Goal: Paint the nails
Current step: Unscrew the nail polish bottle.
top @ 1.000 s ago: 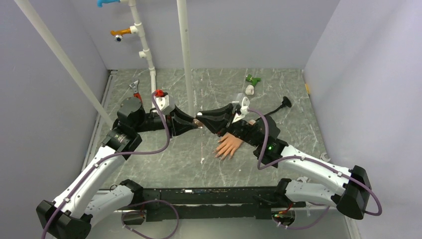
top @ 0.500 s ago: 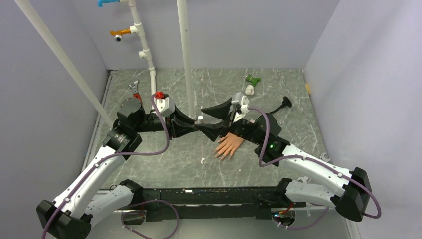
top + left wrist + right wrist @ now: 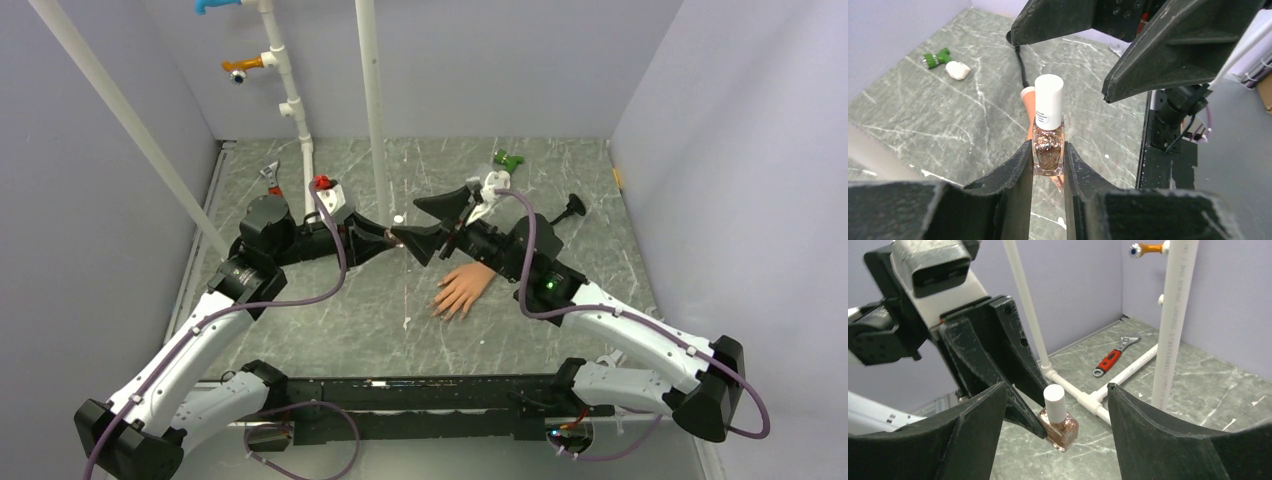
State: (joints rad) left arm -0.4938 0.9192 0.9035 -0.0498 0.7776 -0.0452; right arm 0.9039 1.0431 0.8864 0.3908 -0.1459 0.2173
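Item: small nail polish bottle (image 3: 1048, 142), copper glitter inside, white cap on, pinched upright by the left gripper (image 3: 1048, 151). The right gripper (image 3: 1057, 387) is spread, one jaw on either side of the cap, neither touching it. Setting: grey-green marbled table (image 3: 560, 180), lilac walls (image 3: 480, 60). Mannequin hand (image 3: 464, 288) lies flat, near-right of and apart from both grippers, the nails (image 3: 445, 313) too small to judge.

right fingers (image 3: 973, 430) | let go of white cap (image 3: 1054, 401) | now spread wide

You face a robot lab cell. Plain lilac walls (image 3: 700, 100) box in a marbled tabletop (image 3: 350, 310) with white pipes (image 3: 370, 100).
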